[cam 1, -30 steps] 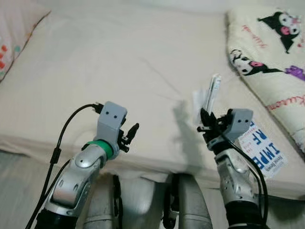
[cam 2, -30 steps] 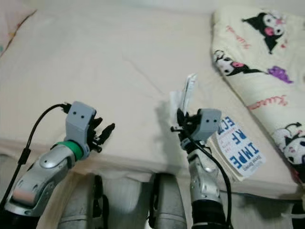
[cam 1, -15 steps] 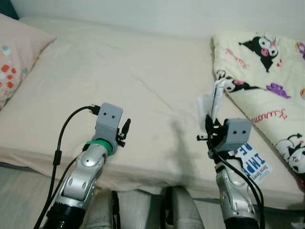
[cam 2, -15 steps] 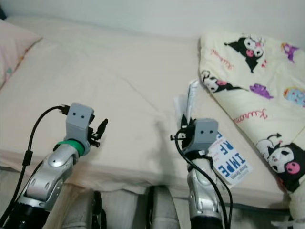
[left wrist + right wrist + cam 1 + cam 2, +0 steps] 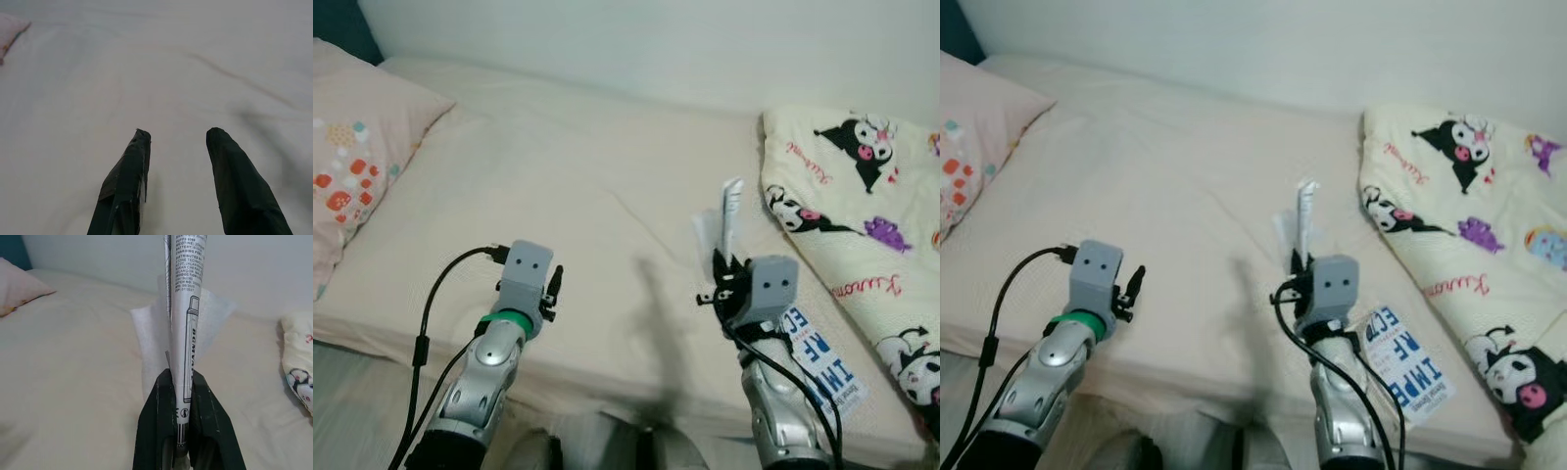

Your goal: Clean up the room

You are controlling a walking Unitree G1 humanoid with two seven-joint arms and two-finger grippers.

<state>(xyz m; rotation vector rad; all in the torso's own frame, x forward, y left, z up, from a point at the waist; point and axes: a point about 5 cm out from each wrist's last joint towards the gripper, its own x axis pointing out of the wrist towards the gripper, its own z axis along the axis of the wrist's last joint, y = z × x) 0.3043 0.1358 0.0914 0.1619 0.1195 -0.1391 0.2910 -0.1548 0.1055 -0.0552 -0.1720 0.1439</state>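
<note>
A wide bed under a cream sheet is seen ahead, with the wall behind it. A cream blanket printed with cartoon figures is heaped along the bed's right side, and a pink patterned pillow lies at the far left. Near the front right edge of the mattress a white book with blue lettering is lying flat, just beside the right arm.

The left gripper is held low over the bare sheet, its fingers spread apart with nothing between them.

The right gripper is raised above the mattress, and its fingers are pressed onto a flat printed wrapper that stands upright out of them; a piece of thin white tissue is caught in the same pinch, behind the wrapper. In the head views the wrapper is seen sticking up well clear of the bed.

The step in hand is judged to be the carrying away of this litter. The pinch should be kept firm, since both pieces are thin and light and are held only by their lower ends; the tissue in particular could be lost if the grip were slackened or the arm swung quickly. The wrist is best kept level and the wrapper upright while the body is turned from the bed. No bin is in view, so one must be found before release. The book and blanket are probably still to be dealt with.
</note>
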